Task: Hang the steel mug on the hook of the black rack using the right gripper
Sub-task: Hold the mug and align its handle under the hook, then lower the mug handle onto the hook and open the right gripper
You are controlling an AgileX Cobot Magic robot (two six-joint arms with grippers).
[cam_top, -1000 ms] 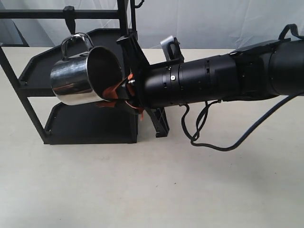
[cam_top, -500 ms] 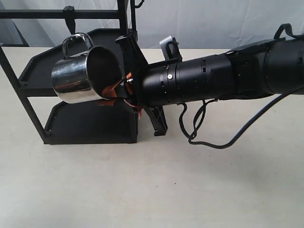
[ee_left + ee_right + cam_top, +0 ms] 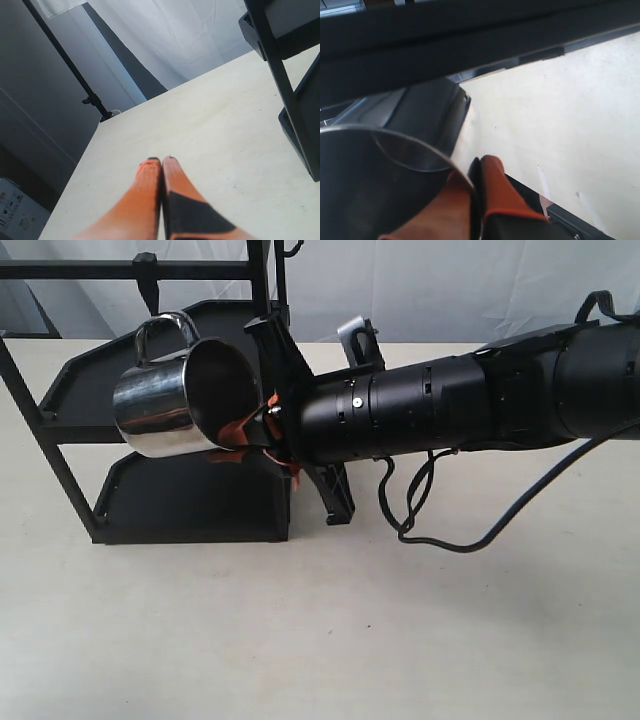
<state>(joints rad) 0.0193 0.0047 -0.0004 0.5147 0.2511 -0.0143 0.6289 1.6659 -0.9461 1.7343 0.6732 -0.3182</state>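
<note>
The steel mug (image 3: 170, 400) hangs in the air, tilted on its side with its mouth toward the arm and its looped handle (image 3: 163, 328) uppermost. My right gripper (image 3: 250, 436) is shut on the mug's rim, one orange finger inside and one outside (image 3: 492, 187). The mug is in front of the black rack (image 3: 70, 380), at upper-shelf height. The hook (image 3: 148, 278) hangs from the top bar with its lower end at the handle. The right wrist view shows the mug's rim (image 3: 415, 145) and a rack bar (image 3: 470, 30). My left gripper (image 3: 160, 161) is shut and empty over the table.
The thick black right arm (image 3: 430, 410) spans the right half of the exterior view, its cables (image 3: 430, 525) drooping to the table. A small curled hook (image 3: 292, 248) sits on the rack's right post. In the left wrist view a rack post (image 3: 280, 80) stands close by.
The mug and right gripper have shifted slightly to the right. The left gripper shows no earlier frame.
</note>
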